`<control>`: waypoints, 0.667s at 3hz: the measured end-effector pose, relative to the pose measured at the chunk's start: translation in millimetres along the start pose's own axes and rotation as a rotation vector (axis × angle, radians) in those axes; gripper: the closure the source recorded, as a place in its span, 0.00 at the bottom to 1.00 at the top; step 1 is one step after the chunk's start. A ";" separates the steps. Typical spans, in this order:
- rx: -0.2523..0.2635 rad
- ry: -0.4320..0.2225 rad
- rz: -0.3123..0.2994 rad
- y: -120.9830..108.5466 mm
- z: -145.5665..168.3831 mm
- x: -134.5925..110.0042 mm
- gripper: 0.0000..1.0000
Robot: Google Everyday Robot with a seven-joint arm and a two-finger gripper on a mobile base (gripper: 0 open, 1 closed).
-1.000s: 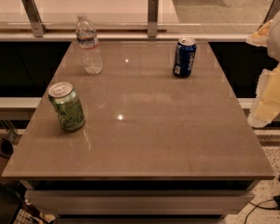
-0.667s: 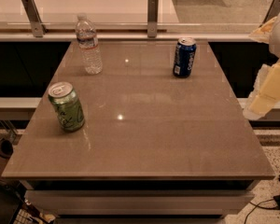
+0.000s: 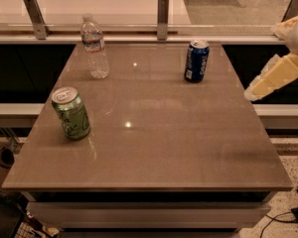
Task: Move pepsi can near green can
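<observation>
My gripper [image 3: 258, 87] hangs off the table [image 3: 154, 152] at about 2 o'clock, just past the right edge and tilted down toward the tabletop; whether it is parted or closed I cannot tell, and it holds nothing. The pepsi can [image 3: 196, 61] stands upright at 1 o'clock near the far edge, dark blue, with white lettering running up its side that I cannot read letter by letter. The green can [image 3: 71, 113] stands at 9 o'clock near the left edge, well apart from the pepsi can, with dark swirls on it and no wording I can read. A clear water bottle [image 3: 95, 46] with a pale label stands at 11 o'clock
</observation>
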State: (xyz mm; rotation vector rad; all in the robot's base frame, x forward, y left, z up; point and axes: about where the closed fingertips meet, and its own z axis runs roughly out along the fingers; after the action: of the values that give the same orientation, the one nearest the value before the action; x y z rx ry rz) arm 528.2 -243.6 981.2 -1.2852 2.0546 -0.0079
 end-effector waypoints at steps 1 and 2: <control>0.002 -0.088 0.094 -30.4 35.5 -4.0 0.00; -0.011 -0.172 0.166 -44.2 64.7 -9.2 0.00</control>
State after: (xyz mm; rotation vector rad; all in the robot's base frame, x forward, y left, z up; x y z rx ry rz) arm 601.7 -236.5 953.2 -1.0793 2.0073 0.1831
